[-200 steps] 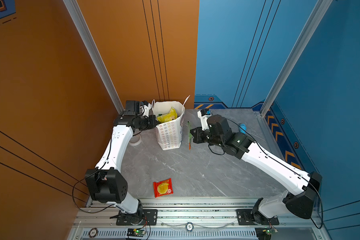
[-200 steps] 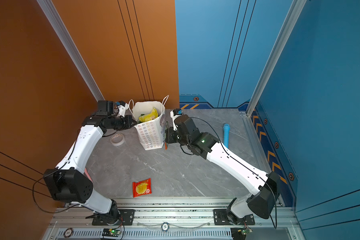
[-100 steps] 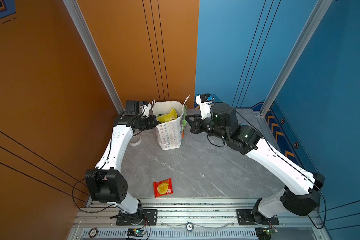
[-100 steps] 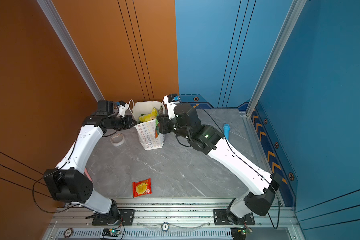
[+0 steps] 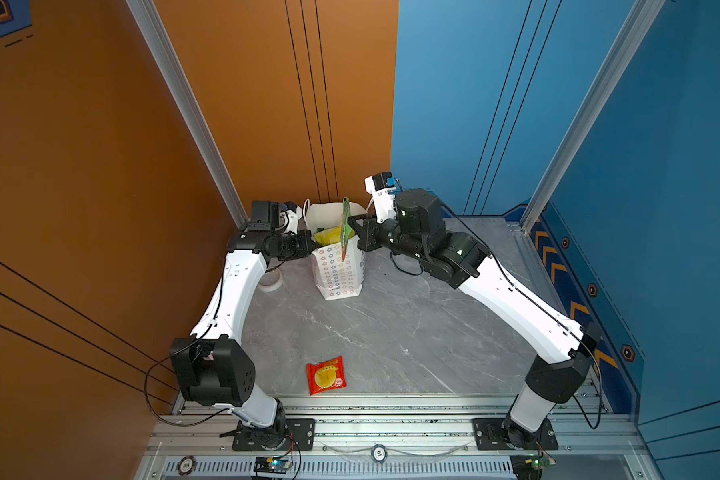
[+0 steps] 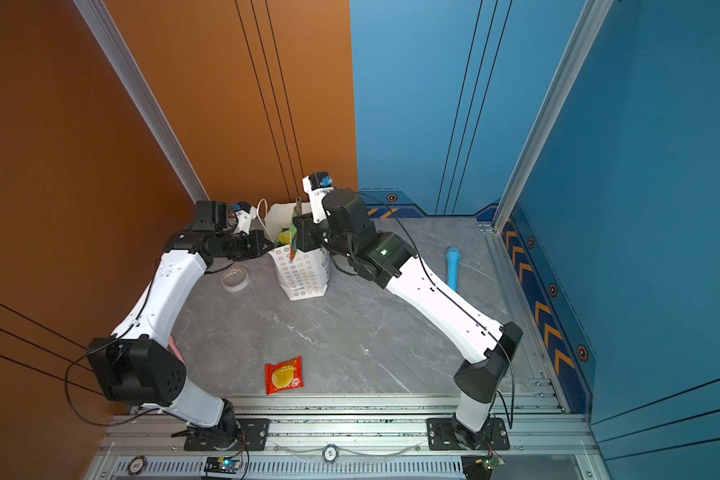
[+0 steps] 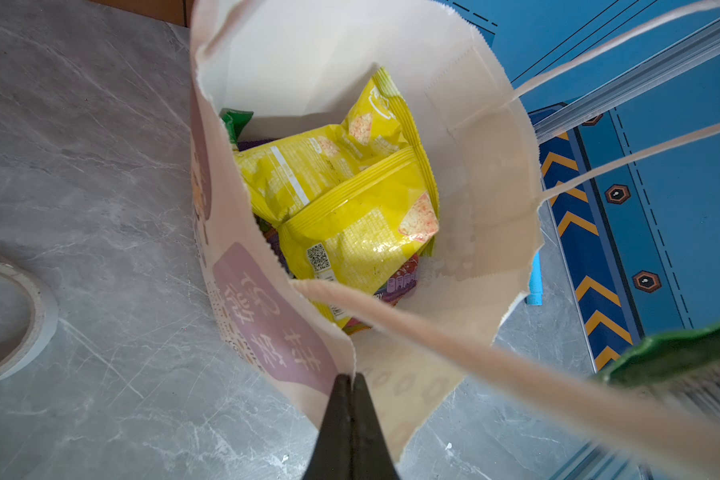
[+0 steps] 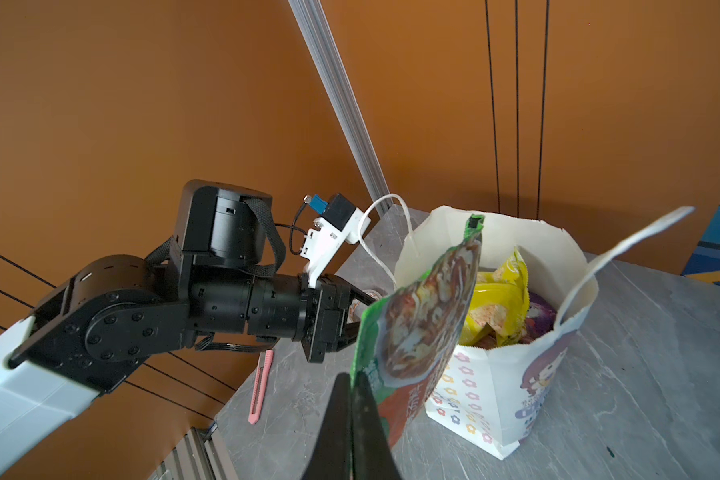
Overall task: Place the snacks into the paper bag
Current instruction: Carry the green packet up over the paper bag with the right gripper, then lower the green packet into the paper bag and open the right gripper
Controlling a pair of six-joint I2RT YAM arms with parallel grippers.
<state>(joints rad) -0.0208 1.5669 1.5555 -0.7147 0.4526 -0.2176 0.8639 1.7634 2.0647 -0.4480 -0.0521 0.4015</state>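
Observation:
The white paper bag (image 5: 337, 270) (image 6: 304, 274) stands upright at the back of the table. My left gripper (image 7: 352, 378) (image 5: 308, 245) is shut on the bag's rim (image 7: 474, 166) and holds the mouth wide. Two yellow pouches (image 7: 341, 174) (image 8: 495, 299) lie inside on top of purple and green packets. My right gripper (image 8: 352, 378) (image 5: 352, 228) is shut on the side edge of a green pouch (image 8: 425, 316) (image 5: 344, 228) (image 6: 294, 237). That pouch stands upright over the bag's near rim. A red pouch (image 5: 326, 375) (image 6: 284, 375) lies flat near the table's front edge.
A roll of clear tape (image 6: 235, 278) (image 7: 13, 316) lies left of the bag, under my left arm. A blue stick (image 6: 452, 268) lies at the right by the blue wall. A pink box cutter (image 8: 261, 380) rests on the table near the left edge.
My right arm has risen higher beside the bag and swung left, carrying the green pouch up to the bag's mouth. The left arm and bag have stayed still.

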